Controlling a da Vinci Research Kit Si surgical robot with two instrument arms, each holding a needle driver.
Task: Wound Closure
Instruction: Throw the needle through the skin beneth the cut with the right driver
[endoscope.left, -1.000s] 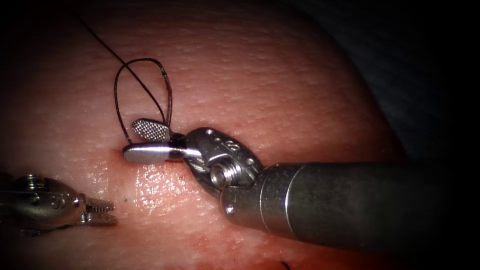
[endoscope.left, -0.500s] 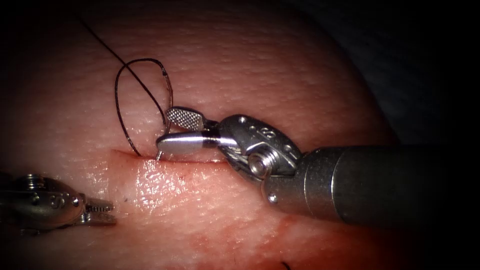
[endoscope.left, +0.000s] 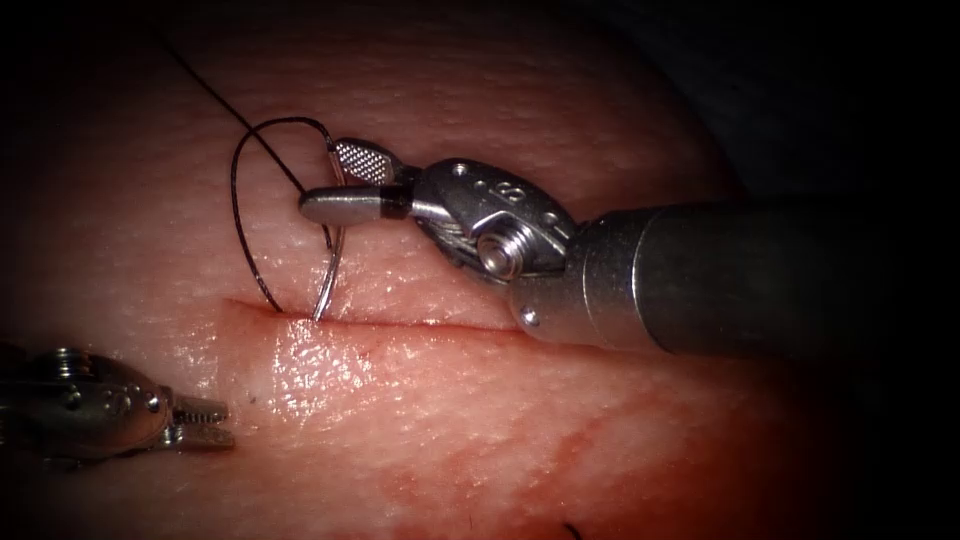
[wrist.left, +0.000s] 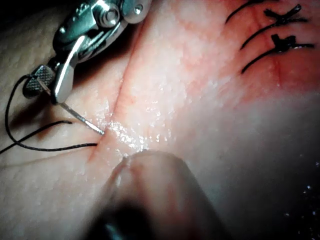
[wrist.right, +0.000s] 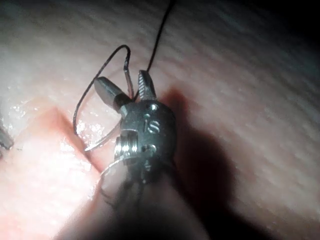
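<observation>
The cut (endoscope.left: 420, 322) runs across the tissue (endoscope.left: 520, 120). The curved needle (endoscope.left: 333, 260) stands with its tip in the tissue at the cut's left end and its tail up. My right tool (endoscope.left: 322, 177) has its jaws open astride the needle near the tail, not closed on it; the right wrist view shows the same at the right tool (wrist.right: 120, 79). Dark thread (endoscope.left: 235, 190) loops from the tail down to the cut, and a strand leads off to the upper left. My left tool (endoscope.left: 226, 424) rests low at the left, jaws slightly open and holding nothing.
Finished dark stitches (wrist.left: 272, 42) cross another cut off to the side. Red fluid (endoscope.left: 600, 440) stains the tissue below the cut. The right tool's thick shaft (endoscope.left: 740, 280) lies over the tissue's right part.
My right tool has risen from the cut and shifted up to the needle's tail part, its jaws open throughout, which uncovers the needle. The left tool has stayed still.
</observation>
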